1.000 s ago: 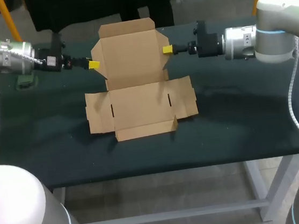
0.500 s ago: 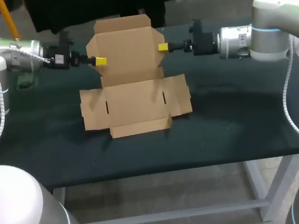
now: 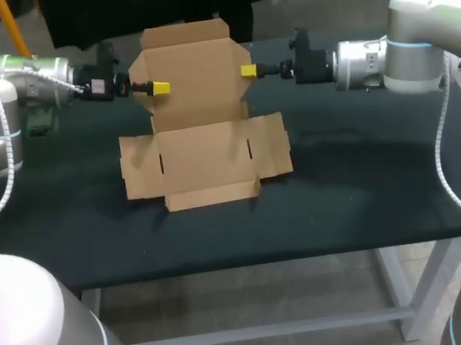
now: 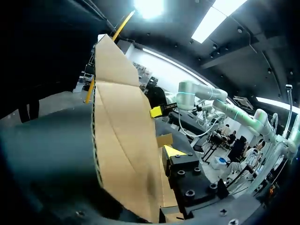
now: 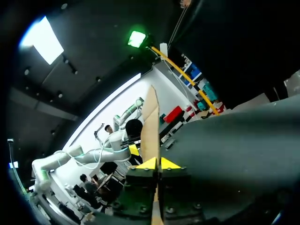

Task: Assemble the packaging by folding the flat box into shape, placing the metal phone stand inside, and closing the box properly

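A flat brown cardboard box point(image 3: 203, 155) lies unfolded on the dark table, its rear lid panel point(image 3: 189, 69) raised upright. My right gripper point(image 3: 248, 71) comes in from the right and is shut on the lid's right edge. In the right wrist view its two yellow tips point(image 5: 155, 163) meet on the thin cardboard edge point(image 5: 151, 122). My left gripper point(image 3: 160, 88) is at the lid's left edge, its yellow tip over the cardboard. In the left wrist view the lid point(image 4: 122, 136) runs out ahead of the gripper, with the right gripper point(image 4: 158, 111) at its far edge. No phone stand is clearly visible.
A small dark green object point(image 3: 40, 122) sits at the back left of the table point(image 3: 366, 190), behind my left arm. The box's front flap point(image 3: 212, 195) points toward the table's near edge.
The box has slid a little to the left and its lid stands more upright. My left gripper moved from beside the lid's left edge onto it; the right gripper followed leftward.
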Controlling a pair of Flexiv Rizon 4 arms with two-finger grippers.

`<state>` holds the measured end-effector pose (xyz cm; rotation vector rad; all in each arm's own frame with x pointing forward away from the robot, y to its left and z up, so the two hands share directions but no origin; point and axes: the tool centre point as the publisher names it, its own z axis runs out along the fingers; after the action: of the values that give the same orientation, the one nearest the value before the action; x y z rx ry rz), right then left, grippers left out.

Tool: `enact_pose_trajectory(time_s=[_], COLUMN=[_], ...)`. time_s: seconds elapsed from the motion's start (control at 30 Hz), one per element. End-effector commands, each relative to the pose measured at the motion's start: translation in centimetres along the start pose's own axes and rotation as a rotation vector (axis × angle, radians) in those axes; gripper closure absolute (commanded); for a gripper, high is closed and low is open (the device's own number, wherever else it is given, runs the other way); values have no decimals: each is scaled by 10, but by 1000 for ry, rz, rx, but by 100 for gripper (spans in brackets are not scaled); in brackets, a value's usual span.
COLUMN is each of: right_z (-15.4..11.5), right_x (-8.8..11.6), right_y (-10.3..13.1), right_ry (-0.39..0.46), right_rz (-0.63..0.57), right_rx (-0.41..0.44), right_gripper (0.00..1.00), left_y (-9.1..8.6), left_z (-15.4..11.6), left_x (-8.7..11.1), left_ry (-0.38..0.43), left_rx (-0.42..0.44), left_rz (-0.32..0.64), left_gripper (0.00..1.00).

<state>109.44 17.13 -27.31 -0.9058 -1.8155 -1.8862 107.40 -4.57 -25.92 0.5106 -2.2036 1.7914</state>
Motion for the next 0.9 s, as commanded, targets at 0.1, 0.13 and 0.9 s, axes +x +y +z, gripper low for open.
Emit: enact_pose_trajectory(time_s=[0.1, 0.13, 0.9], right_z=[0, 0, -1], right_x=[-1, 0, 2], right_y=[1, 1, 2], right_ry=[13, 13, 24], right_rz=[-7, -9, -22], right_rx=[-6, -7, -22], right_gripper=[100, 100, 100], left_y=[0, -1, -4], left_z=[7, 8, 14], left_x=[-8, -8, -5], left_ry=[45, 46, 64], left_rx=[5, 5, 25], left_rz=[7, 8, 34], left_gripper=[72, 74, 100])
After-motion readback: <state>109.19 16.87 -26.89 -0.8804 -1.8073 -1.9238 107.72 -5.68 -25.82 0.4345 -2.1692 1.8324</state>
